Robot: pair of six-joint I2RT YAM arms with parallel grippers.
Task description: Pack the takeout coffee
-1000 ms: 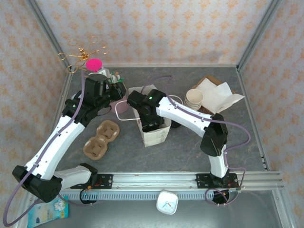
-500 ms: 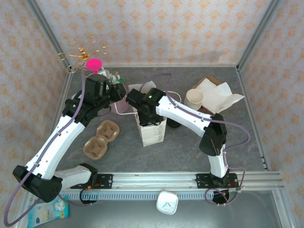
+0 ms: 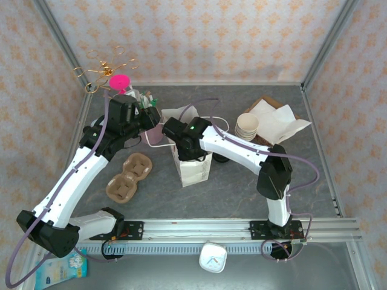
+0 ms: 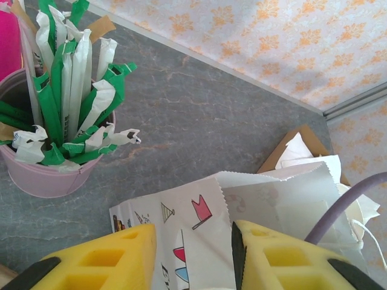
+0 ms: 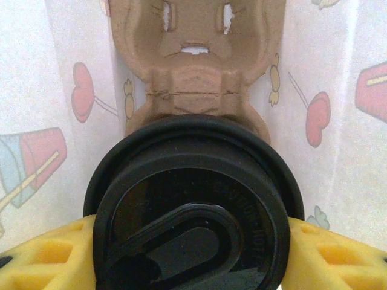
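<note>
**Lidded cup going into the printed bag**

The takeout coffee [image 5: 193, 205] is sitting inside the paper bag [image 3: 195, 170], its round black lid facing the right wrist camera. The right gripper [image 5: 192, 257] is clamping it, with the 2 yellow fingers [image 5: 48, 254] pressing on opposite sides of the lid's rim. Just past the lid, a brown pulp carrier [image 5: 196, 54] is lying in the bag, directly in the cup's line. The bag's white printed walls are closing in on both sides.

In the top view the bag is standing upright at the table's middle, with the right arm reaching into its mouth. The left gripper [image 4: 193, 254] is hanging clear of the bag's rim, its fingers [image 4: 103, 260] standing partly apart with nothing between them. Beside it, a pink pot [image 4: 48, 175] is holding green-and-white wrapped sticks [image 4: 72, 90].

A second carrier [image 3: 128, 177] is lying left of the bag. A stack of white-rimmed cups [image 3: 247, 125] and white napkins [image 3: 275, 121] are sitting to its right.
</note>
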